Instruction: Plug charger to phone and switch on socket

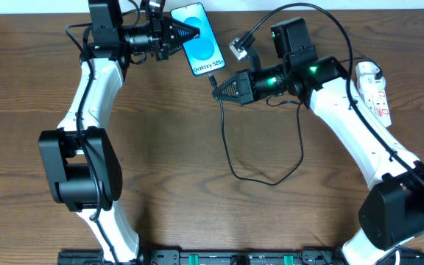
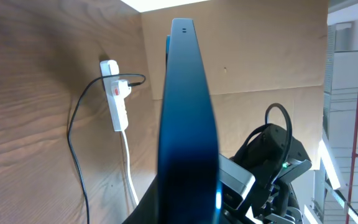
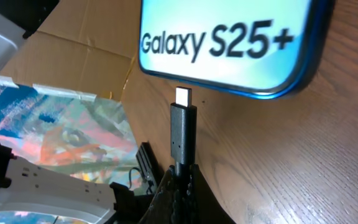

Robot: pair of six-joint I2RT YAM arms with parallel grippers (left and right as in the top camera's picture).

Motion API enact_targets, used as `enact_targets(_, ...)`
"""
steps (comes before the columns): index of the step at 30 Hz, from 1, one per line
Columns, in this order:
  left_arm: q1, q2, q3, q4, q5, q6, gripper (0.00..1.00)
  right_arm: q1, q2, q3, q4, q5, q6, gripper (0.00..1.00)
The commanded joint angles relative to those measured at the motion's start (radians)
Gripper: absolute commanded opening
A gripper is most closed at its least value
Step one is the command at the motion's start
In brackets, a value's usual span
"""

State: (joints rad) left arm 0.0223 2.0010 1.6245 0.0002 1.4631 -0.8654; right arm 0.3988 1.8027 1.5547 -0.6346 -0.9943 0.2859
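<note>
Nearest me, the slack of the black charger (image 1: 230, 158) lies in a loop on the wooden table (image 1: 197, 213). Beyond it, my right gripper (image 1: 218, 87) is closed narrowly on the plug tip (image 3: 183, 124), with the metal end sticking out past the fingers. The plug points at the bottom edge of the phone (image 1: 199, 37) and sits just short of it, not touching. In the right wrist view it seems a little to one side of the edge's middle, and I cannot see the port. I judge I should line it up squarely with the port and then push straight in, slowly. Farther off, my left gripper (image 1: 190, 33) clamps the phone from its left side, bracing it. The socket (image 1: 374, 92) lies well apart at the right, not yet touched.
</note>
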Motion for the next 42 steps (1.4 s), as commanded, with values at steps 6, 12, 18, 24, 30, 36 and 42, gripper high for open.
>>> enact_targets(6, 0.002, -0.015, 0.003, 0.005, 0.021, -0.008, 0.07, 0.001, 0.016, 0.000, 0.041, -0.002, 0.040, 0.01)
enact_targets(12, 0.002, -0.015, 0.003, 0.005, 0.021, -0.008, 0.07, 0.001, 0.016, 0.000, 0.041, 0.045, 0.074, 0.01)
enact_targets(18, 0.002, -0.015, 0.003, 0.005, 0.021, -0.008, 0.07, 0.001, 0.016, 0.000, 0.041, 0.069, 0.096, 0.01)
enact_targets(24, 0.002, -0.015, 0.003, 0.005, 0.021, -0.008, 0.07, 0.002, 0.016, 0.000, 0.056, 0.069, 0.105, 0.01)
enact_targets(30, -0.002, -0.015, 0.003, 0.005, 0.033, 0.001, 0.07, 0.003, 0.016, 0.000, 0.111, 0.069, 0.143, 0.01)
enact_targets(36, -0.002, -0.015, 0.003, 0.005, 0.055, 0.015, 0.07, 0.003, 0.016, 0.000, 0.138, 0.076, 0.156, 0.01)
enact_targets(42, 0.000, -0.015, 0.003, 0.005, 0.055, 0.015, 0.07, -0.003, 0.016, 0.000, 0.110, 0.072, 0.143, 0.13)
